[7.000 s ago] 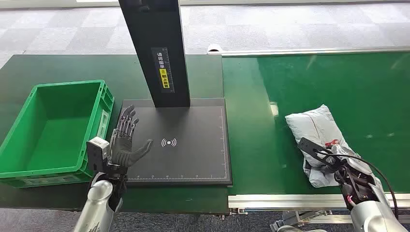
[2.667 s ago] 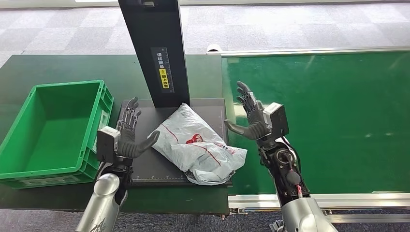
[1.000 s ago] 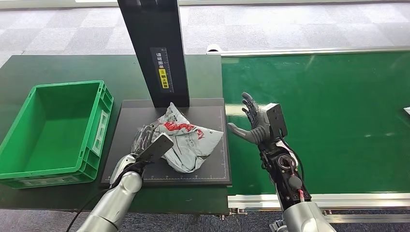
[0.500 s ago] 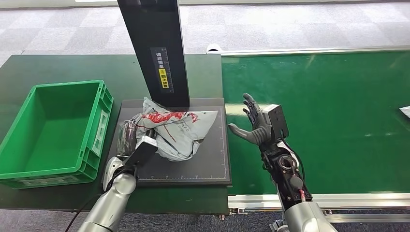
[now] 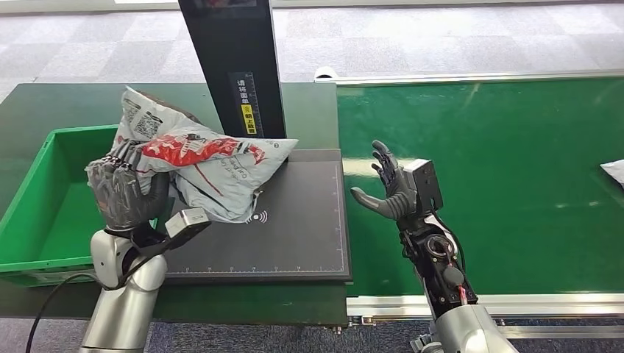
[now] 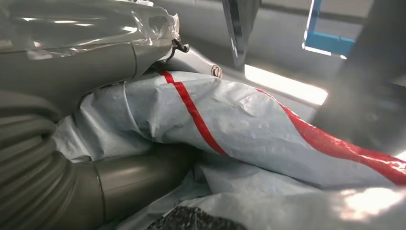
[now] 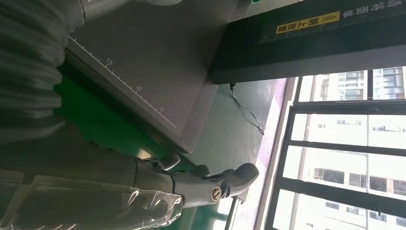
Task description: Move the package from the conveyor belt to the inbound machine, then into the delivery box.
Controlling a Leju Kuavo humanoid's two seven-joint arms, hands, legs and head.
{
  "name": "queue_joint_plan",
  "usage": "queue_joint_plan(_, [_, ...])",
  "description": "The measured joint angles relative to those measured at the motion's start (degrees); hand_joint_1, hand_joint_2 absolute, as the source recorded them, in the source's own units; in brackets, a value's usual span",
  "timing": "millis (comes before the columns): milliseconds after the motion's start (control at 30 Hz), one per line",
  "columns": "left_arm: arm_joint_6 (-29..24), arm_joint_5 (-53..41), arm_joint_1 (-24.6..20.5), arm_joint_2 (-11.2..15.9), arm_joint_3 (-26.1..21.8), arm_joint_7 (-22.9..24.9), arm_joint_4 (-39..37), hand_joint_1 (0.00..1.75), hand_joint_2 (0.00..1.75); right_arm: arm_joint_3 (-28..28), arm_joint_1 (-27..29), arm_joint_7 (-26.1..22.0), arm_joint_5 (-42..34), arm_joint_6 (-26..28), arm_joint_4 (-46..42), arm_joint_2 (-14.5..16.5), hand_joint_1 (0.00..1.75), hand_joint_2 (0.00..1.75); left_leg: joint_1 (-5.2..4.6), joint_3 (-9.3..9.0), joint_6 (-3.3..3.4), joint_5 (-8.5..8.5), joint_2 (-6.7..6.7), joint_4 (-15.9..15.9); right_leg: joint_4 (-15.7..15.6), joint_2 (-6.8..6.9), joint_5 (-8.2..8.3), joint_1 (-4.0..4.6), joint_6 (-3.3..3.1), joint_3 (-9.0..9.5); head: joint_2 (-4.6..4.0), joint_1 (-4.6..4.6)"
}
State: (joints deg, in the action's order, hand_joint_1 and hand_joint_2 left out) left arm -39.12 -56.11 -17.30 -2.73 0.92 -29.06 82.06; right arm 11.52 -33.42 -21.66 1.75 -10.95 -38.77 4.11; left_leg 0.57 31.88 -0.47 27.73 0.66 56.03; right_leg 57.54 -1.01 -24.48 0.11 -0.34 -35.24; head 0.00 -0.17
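Gripping the package (image 5: pixel 199 158), left hand (image 5: pixel 121 195) holds it above the box (image 5: pixel 44 213).

The package (image 5: pixel 197 158) hung in my left hand (image 5: pixel 123 193), between the crate (image 5: pixel 44 213) and scanner plate (image 5: pixel 287 235), seemingly overlapping both; my right hand (image 5: pixel 390 193) hovered over the belt (image 5: pixel 500 184).

The crinkled plastic package (image 5: pixel 199 158) in my dark grey left hand (image 5: pixel 121 195) is pale grey with red stripes and dark print. The plastic delivery box (image 5: pixel 29 213) is bright green, as is the conveyor belt (image 5: pixel 500 162). The inbound machine's flat plate (image 5: pixel 294 235) is matt black with white ruler marks; its black column (image 5: pixel 235 66) carries a yellow label. My right hand (image 5: pixel 390 187) is dark grey.
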Motion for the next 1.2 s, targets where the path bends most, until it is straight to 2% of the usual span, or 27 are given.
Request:
queue_joint_plan(133, [-0.02, -3.95, -1.11, 1.11, -4.50, 0.66, 0.64, 1.75, 1.75, 0.00, -0.01, 0.06, 0.29, 0.00, 0.05, 0.00, 0.00, 1.75, 0.00, 0.02, -0.01, -0.01, 0.00, 0.00, 0.02, 0.00, 0.00, 0.01, 0.00, 0.00, 0.00, 0.02])
queue_joint_plan(200, [0.07, -6.13, -2.48, 2.11, -7.27, 4.56, -0.36, 1.75, 1.75, 0.01, -0.01, 0.06, 0.49, 0.01, 0.06, 0.01, 0.00, 1.75, 0.00, 0.02, 0.00, 0.00, -0.02, 0.00, 0.02, -0.01, 0.00, 0.00, 0.00, -0.01, 0.00, 0.02])
queue_joint_plan(267, [0.48, -7.28, -4.70, 4.11, -10.03, 10.74, -3.22, 1.75, 1.75, 0.01, -0.01, 0.11, 0.61, 0.01, 0.06, -0.01, 0.00, 1.75, 0.00, 0.01, 0.00, 0.00, -0.03, 0.00, 0.01, -0.03, 0.00, 0.00, 0.00, -0.01, -0.01, 0.02])
queue_joint_plan(400, [2.06, -10.43, -9.64, 8.88, -14.49, 20.96, -12.41, 1.75, 1.75, 0.02, -0.17, 0.43, 1.02, -0.03, 0.08, 0.00, 0.00, 1.75, 0.03, 0.00, -0.03, -0.03, -0.02, 0.00, 0.02, -0.01, 0.00, 0.03, -0.01, -0.01, -0.01, 0.01])
queue_joint_plan(533, [3.27, -12.91, -14.41, 13.05, -17.14, 26.86, -23.74, 1.75, 1.75, 0.20, -0.69, 0.49, 1.11, -0.28, 0.33, 0.07, 0.00, 1.75, 0.05, 0.00, -0.04, -0.06, -0.02, -0.01, 0.05, -0.02, 0.01, 0.06, -0.01, -0.01, 0.00, 0.03])
queue_joint_plan(633, [6.71, -15.23, -17.62, 15.79, -18.12, 31.57, -31.91, 1.75, 1.75, 0.73, -1.09, 0.56, 1.11, -0.57, 0.63, 0.22, 0.00, 1.75, 0.04, 0.01, -0.05, -0.06, -0.03, -0.01, 0.05, -0.03, 0.01, 0.05, -0.01, -0.01, 0.00, 0.02])
queue_joint_plan(733, [11.51, -16.94, -20.02, 17.90, -18.53, 34.50, -39.09, 1.75, 1.75, 1.10, -1.47, 0.86, 1.08, -0.72, 0.97, 0.49, 0.00, 1.75, 0.04, 0.03, -0.05, -0.06, -0.01, 0.00, 0.04, -0.01, 0.00, 0.05, -0.01, -0.02, 0.00, 0.03])
queue_joint_plan(867, [16.42, -18.50, -21.64, 19.11, -18.57, 36.77, -45.56, 1.75, 1.75, 1.60, -2.13, 1.19, 0.98, -0.72, 1.49, 0.89, 0.00, 1.75, 0.03, 0.07, -0.04, -0.05, -0.01, 0.00, 0.02, -0.01, 0.00, 0.04, -0.01, -0.04, 0.00, 0.04])
queue_joint_plan(1000, [20.40, -19.18, -22.60, 19.58, -18.52, 38.28, -49.48, 0.00, 1.75, 2.21, -2.47, 1.36, 0.96, -0.70, 2.00, 1.20, 0.00, 1.75, 0.03, 0.06, -0.04, -0.05, -0.01, 0.00, 0.02, -0.02, 0.00, 0.03, -0.01, -0.04, 0.00, 0.04])
queue_joint_plan(1100, [19.01, -18.70, -22.91, 19.76, -18.54, 37.75, -51.18, 0.00, 1.75, 2.40, -2.57, 1.45, 0.95, -0.61, 2.30, 1.41, 0.00, 1.75, 0.03, 0.06, -0.04, -0.05, -0.01, 0.00, 0.02, -0.01, 0.00, 0.04, -0.01, -0.05, 0.00, 0.04])
queue_joint_plan(1200, [13.45, -16.23, -22.88, 19.75, -18.84, 34.15, -51.42, 0.00, 1.75, 2.43, -2.51, 1.51, 0.81, -0.35, 2.36, 1.49, 0.00, 1.75, 0.03, 0.06, -0.04, -0.05, -0.01, 0.00, 0.02, -0.01, 0.00, 0.05, -0.01, -0.06, 0.00, 0.03])
